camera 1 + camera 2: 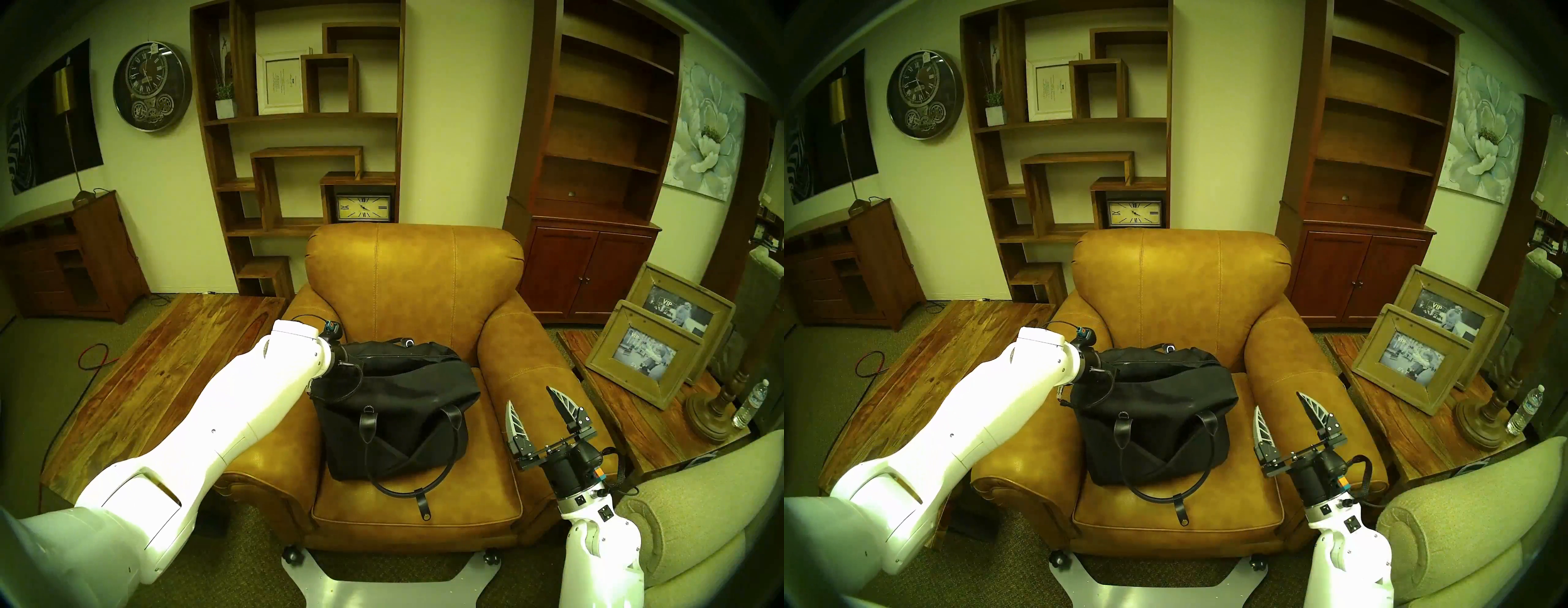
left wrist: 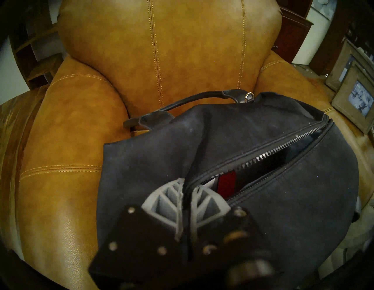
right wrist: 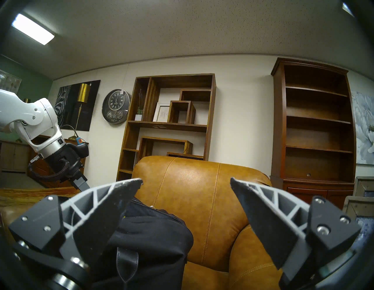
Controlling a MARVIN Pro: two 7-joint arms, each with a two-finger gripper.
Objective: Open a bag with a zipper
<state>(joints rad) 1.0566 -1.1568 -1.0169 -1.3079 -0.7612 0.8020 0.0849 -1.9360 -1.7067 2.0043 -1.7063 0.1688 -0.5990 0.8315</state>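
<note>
Black fabric is what we see first: the bag (image 1: 394,403) sits on the seat cushion of a tan leather armchair (image 1: 415,276), its zipper (image 2: 269,154) parted along most of the top so a red strip shows inside. We find the left end effector (image 2: 187,190) pressed together at the near end of that zipper, pinching something there, though the pull itself is hidden. Our right end effector (image 1: 532,407) stands spread wide over the chair's right armrest, just beside the bag and holding nothing.

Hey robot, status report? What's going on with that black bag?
Left tool shut on zipper end. Right tool open, idle. Bag on armchair, zipper mostly open. Nothing blocking.
</note>
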